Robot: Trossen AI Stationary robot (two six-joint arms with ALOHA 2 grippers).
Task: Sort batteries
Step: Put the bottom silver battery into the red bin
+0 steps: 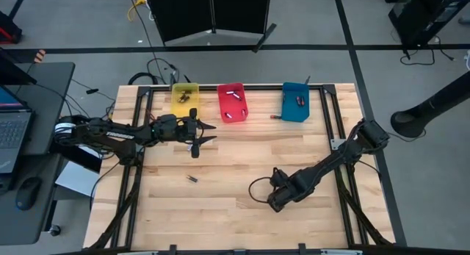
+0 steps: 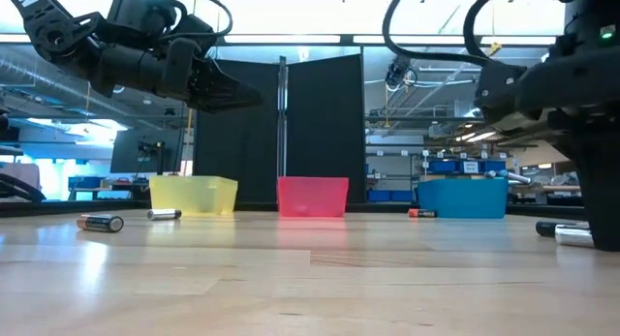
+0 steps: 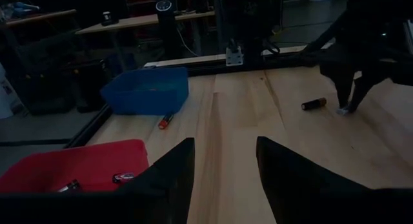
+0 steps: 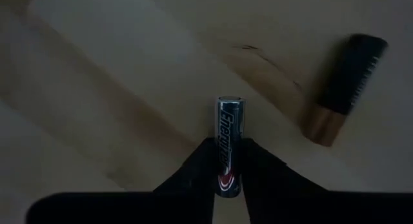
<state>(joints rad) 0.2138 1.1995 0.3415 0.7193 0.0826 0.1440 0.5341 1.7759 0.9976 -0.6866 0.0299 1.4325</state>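
While the right hand [image 4: 227, 161] presses low on the counter [image 1: 235, 218] toward its right front part, its fingers [image 4: 193, 166] close against a silver-and-black battery [image 4: 228, 146] that lies between them. The right wrist view shows this grip; from above, the hand [image 1: 277, 200] hides that cell. Just beside it lies a black and copper battery [image 4: 342, 88], also seen from the left wrist. The left hand [image 1: 200, 137] hovers above the counter's back left part, near the yellow bin [image 1: 185, 98], with its fingers [image 3: 169, 169] spread apart and nothing between them.

Three bins stand along the back edge. From above, the yellow bin holds a few dark cells, the red bin [image 1: 233, 102] a few pale ones, and the blue bin [image 1: 297, 102] one dark one. A small reddish battery [image 1: 275, 117] lies on the wood just beside the blue bin. One more loose battery [image 1: 192, 179] lies left of centre. The low view shows two batteries at its left where the overhead view shows only one.
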